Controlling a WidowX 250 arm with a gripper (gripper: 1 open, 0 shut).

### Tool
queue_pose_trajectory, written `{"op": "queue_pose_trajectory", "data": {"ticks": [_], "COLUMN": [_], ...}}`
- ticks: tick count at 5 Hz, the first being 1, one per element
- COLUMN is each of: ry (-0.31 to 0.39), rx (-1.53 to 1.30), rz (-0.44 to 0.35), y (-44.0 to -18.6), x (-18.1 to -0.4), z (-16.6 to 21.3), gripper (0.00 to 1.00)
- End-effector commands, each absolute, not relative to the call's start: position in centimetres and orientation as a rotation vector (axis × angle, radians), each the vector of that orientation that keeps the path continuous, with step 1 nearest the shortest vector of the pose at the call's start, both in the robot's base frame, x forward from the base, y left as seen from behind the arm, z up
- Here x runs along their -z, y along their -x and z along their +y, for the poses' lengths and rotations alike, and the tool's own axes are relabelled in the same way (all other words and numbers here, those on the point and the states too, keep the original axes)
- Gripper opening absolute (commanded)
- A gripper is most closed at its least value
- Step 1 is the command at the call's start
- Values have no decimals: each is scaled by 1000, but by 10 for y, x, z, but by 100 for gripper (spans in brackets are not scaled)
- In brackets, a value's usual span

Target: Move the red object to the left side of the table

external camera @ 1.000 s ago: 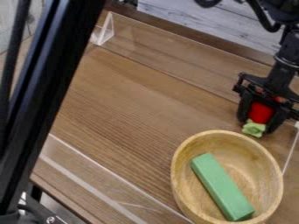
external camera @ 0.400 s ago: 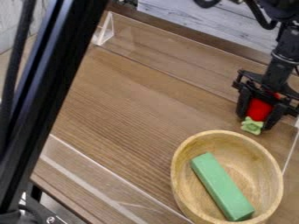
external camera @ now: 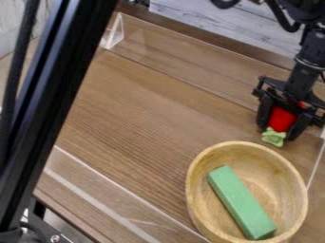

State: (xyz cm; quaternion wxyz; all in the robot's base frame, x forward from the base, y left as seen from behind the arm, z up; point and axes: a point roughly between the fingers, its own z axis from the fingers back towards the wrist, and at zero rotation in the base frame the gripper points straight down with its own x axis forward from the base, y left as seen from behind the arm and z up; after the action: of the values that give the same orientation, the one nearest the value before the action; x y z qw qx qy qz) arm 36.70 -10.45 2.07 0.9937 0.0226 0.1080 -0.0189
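The red object point(external camera: 280, 119), a small glossy toy fruit with a green stem end point(external camera: 275, 139), lies on the brown wooden table point(external camera: 140, 114) near its right edge. My gripper point(external camera: 283, 124) points down over it. Its black fingers point(external camera: 264, 102) stand apart on either side of the fruit, open, with the red body showing between them. Whether a finger touches the fruit I cannot tell.
A round light wooden bowl point(external camera: 197, 173) sits just in front of the fruit and holds a green rectangular block point(external camera: 241, 202). Low clear acrylic walls point(external camera: 127, 33) border the table. A thick black post point(external camera: 51, 95) crosses the foreground at the left and hides part of the tabletop.
The fingers have drawn slightly closer around the red fruit. The hand has stayed where it was, and the fruit, bowl and block have not moved.
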Motion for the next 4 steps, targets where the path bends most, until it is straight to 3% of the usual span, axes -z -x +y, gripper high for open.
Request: {"op": "queue_pose_trajectory", "data": {"ticks": [1, 3, 4], "ry": [-30, -18, 1], "rx": [31, 42, 63], "rz": [195, 97, 82], "y": [-368, -354, -348], "x": [-30, -92, -94], "z": [-106, -90, -96], "gripper": [0, 0, 0]}}
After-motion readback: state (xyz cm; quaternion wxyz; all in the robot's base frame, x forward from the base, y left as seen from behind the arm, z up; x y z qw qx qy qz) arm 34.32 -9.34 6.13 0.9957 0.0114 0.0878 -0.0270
